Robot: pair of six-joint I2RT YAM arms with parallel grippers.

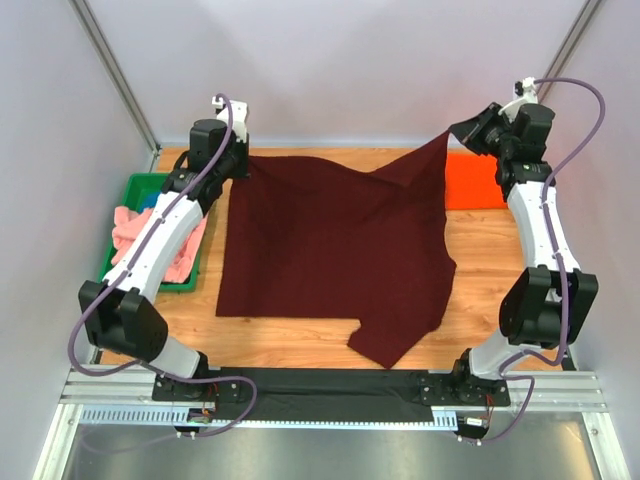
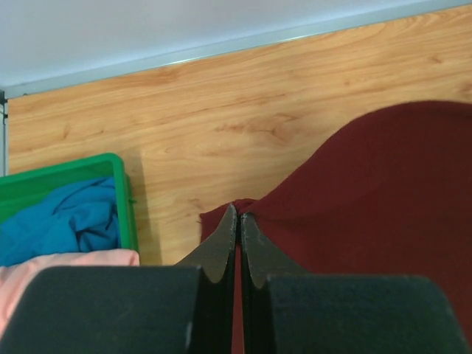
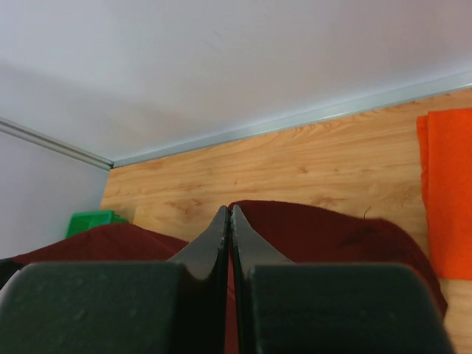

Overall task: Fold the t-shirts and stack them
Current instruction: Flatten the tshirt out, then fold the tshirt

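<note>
The large dark maroon t-shirt (image 1: 330, 250) hangs by its two far corners and drapes down to the table, with a sleeve trailing at the front. My left gripper (image 1: 243, 166) is shut on the far left corner; in the left wrist view its jaws (image 2: 238, 215) pinch the maroon cloth (image 2: 369, 192). My right gripper (image 1: 450, 136) is shut on the far right corner and holds it higher; the right wrist view shows the gripper (image 3: 229, 214) pinching the maroon edge (image 3: 332, 236). An orange t-shirt (image 1: 475, 182) lies flat at the back right, partly behind the lifted cloth.
A green plastic tray (image 1: 128, 192) stands at the left edge. It holds a salmon-pink t-shirt (image 1: 130, 236) and a blue t-shirt (image 2: 66, 221), both crumpled. Walls close the back and both sides. The arm bases sit on the black rail (image 1: 330, 385) at the front.
</note>
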